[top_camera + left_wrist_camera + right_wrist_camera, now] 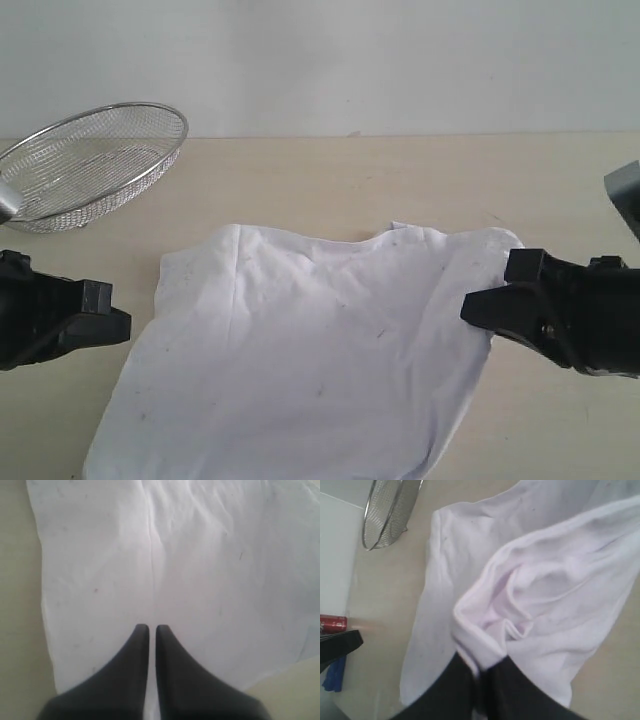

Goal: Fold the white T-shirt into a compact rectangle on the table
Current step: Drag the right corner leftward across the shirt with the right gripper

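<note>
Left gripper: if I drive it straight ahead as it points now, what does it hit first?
The T-shirt: the left gripper points across its cloth with jaws shut. Whether it would drag or skim the fabric is unclear; beyond sits the right gripper.

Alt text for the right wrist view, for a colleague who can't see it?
The right gripper is shut on a bunched edge of the white T-shirt; the rest lies spread on the beige table. A wire-mesh basket sits beyond the shirt.

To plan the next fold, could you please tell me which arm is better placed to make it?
Right, likely: the right claw is shut on the bunched edge of the white T-shirt; the left claw, also shut, shows no clear hold.
</note>
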Controlling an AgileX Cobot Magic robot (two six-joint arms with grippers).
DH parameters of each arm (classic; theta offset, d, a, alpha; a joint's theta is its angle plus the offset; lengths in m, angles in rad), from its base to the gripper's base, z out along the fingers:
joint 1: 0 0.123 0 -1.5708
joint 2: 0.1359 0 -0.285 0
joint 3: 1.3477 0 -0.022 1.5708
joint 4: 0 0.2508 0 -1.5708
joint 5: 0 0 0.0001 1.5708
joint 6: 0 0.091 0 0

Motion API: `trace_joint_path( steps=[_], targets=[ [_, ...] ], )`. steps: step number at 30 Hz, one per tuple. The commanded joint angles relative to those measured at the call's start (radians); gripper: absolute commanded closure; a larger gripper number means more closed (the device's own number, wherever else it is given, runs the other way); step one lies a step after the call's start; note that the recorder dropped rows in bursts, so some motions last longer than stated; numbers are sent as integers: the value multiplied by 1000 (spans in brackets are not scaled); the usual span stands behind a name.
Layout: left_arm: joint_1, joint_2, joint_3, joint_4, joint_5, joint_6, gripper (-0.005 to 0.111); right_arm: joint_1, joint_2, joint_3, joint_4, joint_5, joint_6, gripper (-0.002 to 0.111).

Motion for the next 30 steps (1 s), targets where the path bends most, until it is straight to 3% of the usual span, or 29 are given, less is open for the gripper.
trace_joint_path(
  steps=[1, 15, 23, 30],
  targets=[
    [0, 0, -6, -12, -8, 8, 102, 0, -5, -7, 0, 74, -15, 108],
    [0, 0, -6, -12, -13, 8, 102, 13, -5, -9, 0, 134, -22, 108],
    [0, 0, -6, -25, -21, 8, 102, 237, -5, -115, 0, -69, 0, 108],
    [0, 0, -6, -25, -38, 8, 102, 338, -3, -193, 0, -137, 22, 108]
  ],
)
